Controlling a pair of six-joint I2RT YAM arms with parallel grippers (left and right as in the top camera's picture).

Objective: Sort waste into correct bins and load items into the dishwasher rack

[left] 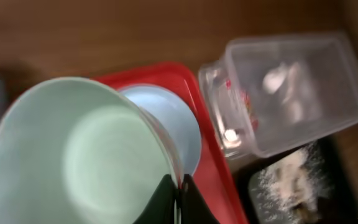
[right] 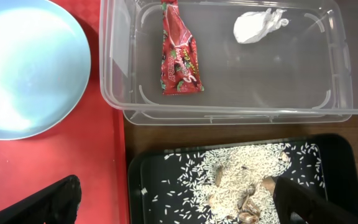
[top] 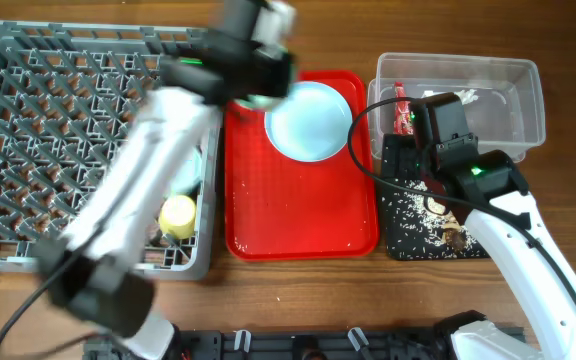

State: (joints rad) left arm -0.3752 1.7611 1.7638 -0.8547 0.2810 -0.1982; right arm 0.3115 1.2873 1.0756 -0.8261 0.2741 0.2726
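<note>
Dishwasher rack (top: 28, 150) fills the far left of the counter (top: 298, 300), and the yellow cup (top: 178, 215) sits in it, down near the right wall. Across the rack sweeps the left arm (top: 138, 190), smeared with blur, reaching up to the rack's top right corner. And look at the left gripper (left: 179, 186): its jaws are pressed together on the rim of the pale bowl (left: 79, 149), pinching it tight, the bowl tilted with its open side to the wrist camera and held clear above the red serving tray (top: 298, 220).

On to the middle: the pale blue plate (top: 308, 120) lies flat at the top of that red tray, partly under the lifted bowl in the left wrist view.

Now the right side. The clear tub (top: 528, 100) stands just beside the red tray, and inside it the red wrapper (right: 179, 53) lies towards the left end, with the white tissue (right: 257, 26) well apart from it at the back. In front of the tub is the black tray (right: 334, 162), with pale grains and brownish food scraps (right: 235, 177) spread over it. The right gripper (right: 173, 186) hangs over this tray, jaws spread wide, nothing between them.
</note>
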